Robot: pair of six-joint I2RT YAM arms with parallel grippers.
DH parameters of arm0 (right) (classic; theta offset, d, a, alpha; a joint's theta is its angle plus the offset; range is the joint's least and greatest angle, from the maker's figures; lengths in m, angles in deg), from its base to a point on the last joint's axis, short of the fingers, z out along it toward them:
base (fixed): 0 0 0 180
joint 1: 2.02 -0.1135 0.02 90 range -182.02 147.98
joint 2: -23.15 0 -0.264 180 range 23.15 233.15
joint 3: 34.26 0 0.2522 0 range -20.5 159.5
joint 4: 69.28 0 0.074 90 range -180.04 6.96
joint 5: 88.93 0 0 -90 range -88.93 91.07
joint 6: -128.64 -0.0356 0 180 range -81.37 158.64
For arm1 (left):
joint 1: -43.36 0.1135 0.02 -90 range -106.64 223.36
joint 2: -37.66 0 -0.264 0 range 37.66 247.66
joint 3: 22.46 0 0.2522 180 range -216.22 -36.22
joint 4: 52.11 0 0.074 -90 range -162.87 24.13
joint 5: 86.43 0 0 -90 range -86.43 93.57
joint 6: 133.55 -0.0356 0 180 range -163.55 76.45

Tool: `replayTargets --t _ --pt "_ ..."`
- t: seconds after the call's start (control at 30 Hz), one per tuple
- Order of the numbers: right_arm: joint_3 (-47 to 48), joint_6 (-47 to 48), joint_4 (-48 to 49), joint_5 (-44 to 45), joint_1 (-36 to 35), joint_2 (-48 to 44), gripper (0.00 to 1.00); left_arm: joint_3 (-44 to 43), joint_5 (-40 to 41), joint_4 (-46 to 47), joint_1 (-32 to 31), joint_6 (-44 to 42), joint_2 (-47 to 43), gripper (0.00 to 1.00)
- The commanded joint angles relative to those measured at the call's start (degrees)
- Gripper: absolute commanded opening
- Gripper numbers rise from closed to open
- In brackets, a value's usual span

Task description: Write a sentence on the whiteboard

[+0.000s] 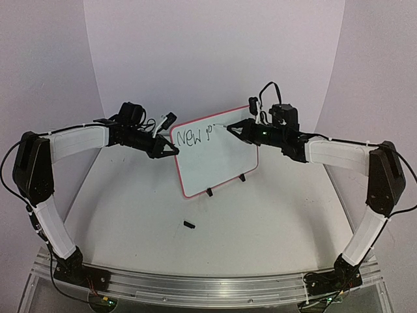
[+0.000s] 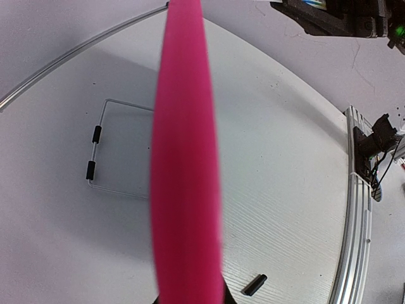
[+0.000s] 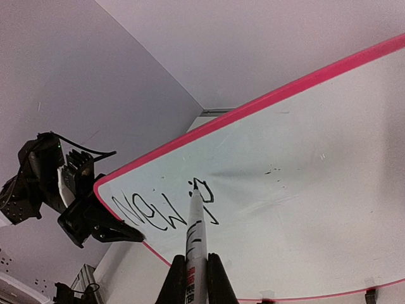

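2 hands clamped: L hand [image 1: 172, 149] on whiteboard [image 1: 221, 163] edge, R hand [image 1: 229, 128] on marker [image 3: 196, 234], tip at sentence [image 3: 161, 212].

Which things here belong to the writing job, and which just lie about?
In the job: the whiteboard, its left edge in the left gripper; the sentence begun on it; the marker pen in the right gripper.
Lying about: a small black piece on the table, perhaps a cap.

The whiteboard [image 2: 186, 158] is seen only as a blurred pink band from the left wrist; from the right wrist it runs off at 3 o'clock, the marker [image 3: 196, 240] at 6. The sentence [image 1: 194, 137] past "NEW" is illegible.
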Motion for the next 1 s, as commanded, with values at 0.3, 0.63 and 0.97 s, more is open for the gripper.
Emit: replayTargets --t 0.3,0.63,0.97 --pt "4.4 -0.2 2.3 0.1 0.4 2.6 0.00 -0.5 0.8 -6.2 -1.6 -1.6 0.9 0.00" --pt "3.8 -0.5 2.3 1.0 0.7 3.4 0.00 -0.5 1.0 -6.2 -1.7 -1.7 1.0 0.00" --pt "0.2 -1.1 2.3 1.6 1.1 2.1 0.00 -0.6 1.0 -6.3 -1.7 -1.7 0.9 0.00"
